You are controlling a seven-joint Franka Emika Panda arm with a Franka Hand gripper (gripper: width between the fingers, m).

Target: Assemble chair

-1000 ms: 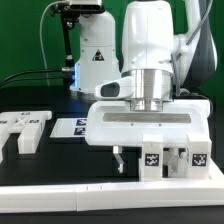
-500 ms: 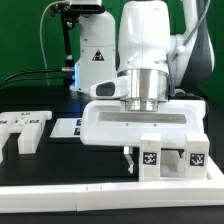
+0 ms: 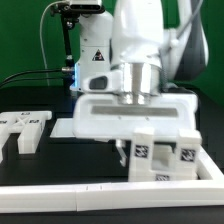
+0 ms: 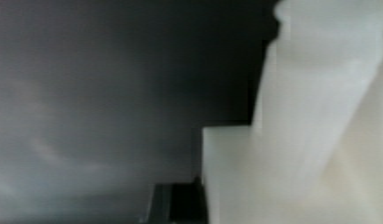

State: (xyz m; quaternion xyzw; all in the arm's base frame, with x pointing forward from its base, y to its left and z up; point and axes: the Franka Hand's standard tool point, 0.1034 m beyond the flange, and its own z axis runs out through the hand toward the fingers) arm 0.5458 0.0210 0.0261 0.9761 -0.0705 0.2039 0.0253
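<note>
One tagged chair part (image 3: 162, 158) just beneath hand (image 3: 131, 146)

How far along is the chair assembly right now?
Done: two legs are joined to the seat. In hand: the gripper is down at the tagged part, and its fingers are closed on it. Left: the loose parts on the exterior view's left lie untouched, so the chair back and the nuts remain to be joined.

White parts on a black tabletop.
The black table (image 3: 70, 165) carries a white chair part (image 3: 22, 130) with marker tags toward the exterior view's left, the flat marker board (image 3: 62, 128) just beside it, and a white rail (image 3: 90, 190) along the near edge.
</note>
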